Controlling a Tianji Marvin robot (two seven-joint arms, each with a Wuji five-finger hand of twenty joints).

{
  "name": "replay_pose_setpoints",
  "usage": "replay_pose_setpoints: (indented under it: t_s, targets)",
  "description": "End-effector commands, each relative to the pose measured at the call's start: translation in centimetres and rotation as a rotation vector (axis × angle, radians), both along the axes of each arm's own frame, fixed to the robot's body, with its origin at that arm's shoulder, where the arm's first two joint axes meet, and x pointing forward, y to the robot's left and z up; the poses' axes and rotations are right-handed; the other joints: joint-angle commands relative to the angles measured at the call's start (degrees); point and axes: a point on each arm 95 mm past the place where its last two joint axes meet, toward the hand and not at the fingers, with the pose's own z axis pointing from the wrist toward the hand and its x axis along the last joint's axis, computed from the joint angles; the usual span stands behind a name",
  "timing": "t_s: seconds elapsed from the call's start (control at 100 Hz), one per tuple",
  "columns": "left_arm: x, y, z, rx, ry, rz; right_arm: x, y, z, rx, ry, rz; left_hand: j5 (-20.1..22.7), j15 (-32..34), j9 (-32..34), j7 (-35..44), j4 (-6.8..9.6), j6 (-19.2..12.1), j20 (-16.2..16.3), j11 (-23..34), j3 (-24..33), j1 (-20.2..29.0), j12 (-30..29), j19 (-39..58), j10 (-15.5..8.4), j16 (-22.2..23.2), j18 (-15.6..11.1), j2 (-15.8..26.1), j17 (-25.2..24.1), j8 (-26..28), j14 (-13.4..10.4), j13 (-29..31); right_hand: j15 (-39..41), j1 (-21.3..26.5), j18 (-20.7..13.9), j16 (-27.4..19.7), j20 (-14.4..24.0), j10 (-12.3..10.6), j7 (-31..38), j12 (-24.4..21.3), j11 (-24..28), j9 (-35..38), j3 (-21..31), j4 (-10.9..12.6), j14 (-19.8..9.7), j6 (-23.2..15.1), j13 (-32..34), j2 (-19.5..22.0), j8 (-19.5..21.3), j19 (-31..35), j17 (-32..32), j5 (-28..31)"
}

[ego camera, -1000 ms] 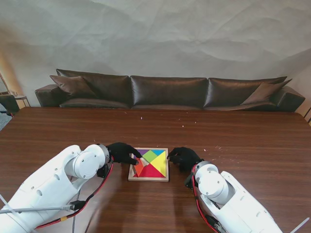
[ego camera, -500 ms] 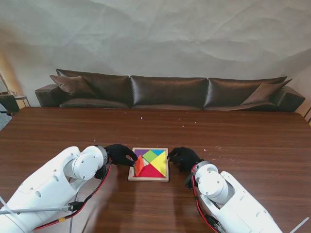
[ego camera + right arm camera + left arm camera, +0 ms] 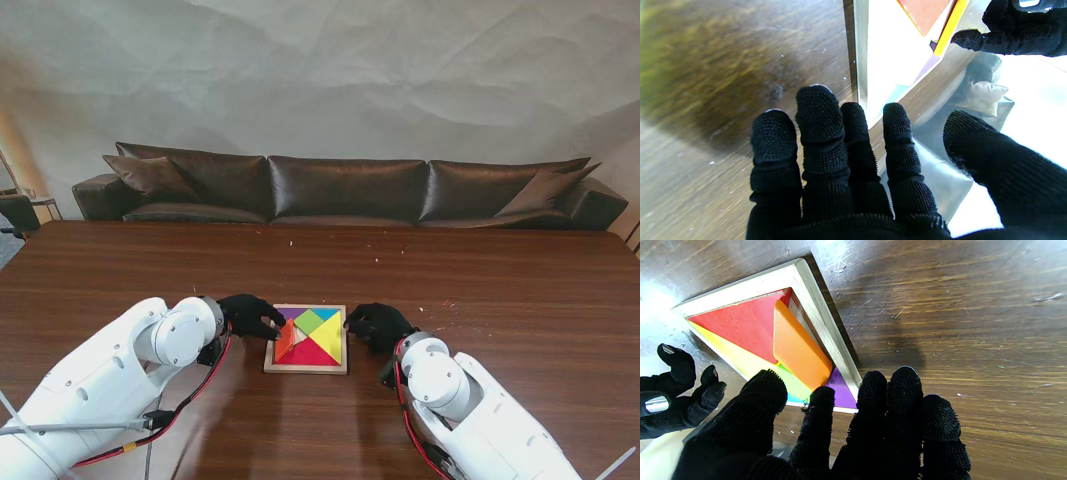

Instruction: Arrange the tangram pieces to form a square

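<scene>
A wooden square tray [image 3: 305, 369] holds the coloured tangram pieces: a red triangle [image 3: 313, 353], yellow [image 3: 331, 338], green [image 3: 308, 322], blue and purple. An orange piece [image 3: 285, 343] leans tilted against the tray's left wall, one edge resting on the red triangle [image 3: 740, 330]. In the left wrist view the orange piece [image 3: 796, 348] sits raised above the others, next to the tray's rim [image 3: 820, 316]. My left hand [image 3: 250, 315] hovers at the tray's far left corner, fingers spread, fingertips [image 3: 818, 400] by the orange piece's end. My right hand [image 3: 375, 325] rests open at the tray's right edge.
The tray lies on a dark wooden table [image 3: 480, 290]. A long brown leather sofa [image 3: 350, 188] runs behind the table's far edge. My white forearms come up from both near corners. The other hand [image 3: 673, 396] shows across the tray in each wrist view.
My left hand drew back off the tray's left corner, uncovering the purple piece, then edged in again. The orange piece stays tilted at the left wall. The right hand has not moved.
</scene>
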Motion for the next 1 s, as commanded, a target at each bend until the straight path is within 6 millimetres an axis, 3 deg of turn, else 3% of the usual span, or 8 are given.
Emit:
replay_pose_setpoints:
  t_s: [0.0,0.37,0.99]
  targets:
    - [0.1,-0.5,0.3,-0.006,0.014,-0.008,-0.2,0.5,-0.1,0.008,0.009,0.016,-1.57,0.74,-1.16,-1.12,2.46,0.45,-0.45,0.26,-0.18,0.16,-0.4,0.47,0.58,-0.3,-1.31,2.63,-1.35,-0.63,1.08,-0.67,0.91,-0.36,0.6,-0.26,1.65,1.1,0.6,-0.71,0.92,-1.48,-1.22,1.23,0.49,0.21,-1.3,0.63,-0.31,1.99,-8.23,-1.06]
    - [0.3,-1.4,0.6,-0.035,-0.014,-0.03,-0.2,0.4,-0.2,0.008,0.012,0.017,-2.17,1.21,-0.85,-1.31,2.58,-0.19,-0.21,0.74,-0.39,0.51,-0.23,0.71,0.41,-0.16,-1.35,2.82,-0.79,-1.16,0.84,-0.14,0.9,-0.46,0.54,-0.28,1.64,1.08,0.62,-0.72,0.92,-1.44,-1.23,1.2,0.29,0.11,-1.27,0.6,-0.3,1.98,-8.24,-1.06]
    - [0.0,-2.4,0.0,-0.068,0.057,-0.087,-0.1,0.3,-0.1,0.009,0.012,0.01,8.31,2.02,0.49,5.48,2.45,-0.56,-0.2,1.53,-0.12,0.46,0.25,1.06,0.2,-0.12,-0.95,3.27,-0.17,3.69,0.86,0.88,0.89,-0.42,0.6,-0.28,1.64,1.11,0.57,-0.72,0.91,-1.51,-1.27,1.21,0.46,0.35,-1.34,0.66,-0.33,1.99,-8.23,-1.09]
